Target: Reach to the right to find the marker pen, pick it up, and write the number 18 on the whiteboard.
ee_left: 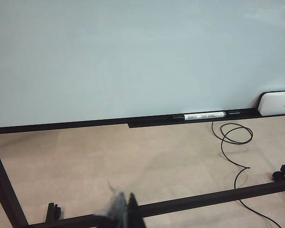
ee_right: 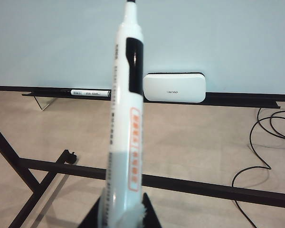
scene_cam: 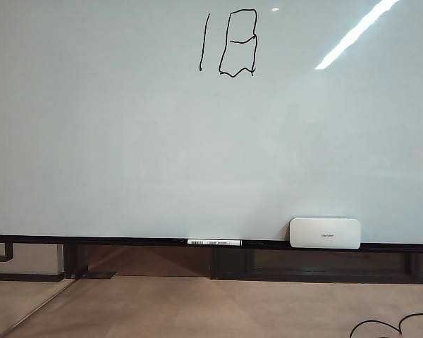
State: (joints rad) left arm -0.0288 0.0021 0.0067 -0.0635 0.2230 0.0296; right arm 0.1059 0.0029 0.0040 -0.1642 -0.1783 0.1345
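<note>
Right wrist view shows the right gripper (ee_right: 123, 213) clamped on the lower barrel of the marker pen (ee_right: 126, 118), a light, rigid, smooth item; left gripper (ee_left: 126, 213) closed and empty.

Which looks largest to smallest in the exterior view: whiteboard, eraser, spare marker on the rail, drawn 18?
1. whiteboard
2. eraser
3. number 18, close to the eraser in area
4. spare marker

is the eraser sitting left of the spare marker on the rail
No, in the exterior view the eraser sits right of the spare marker.
</note>
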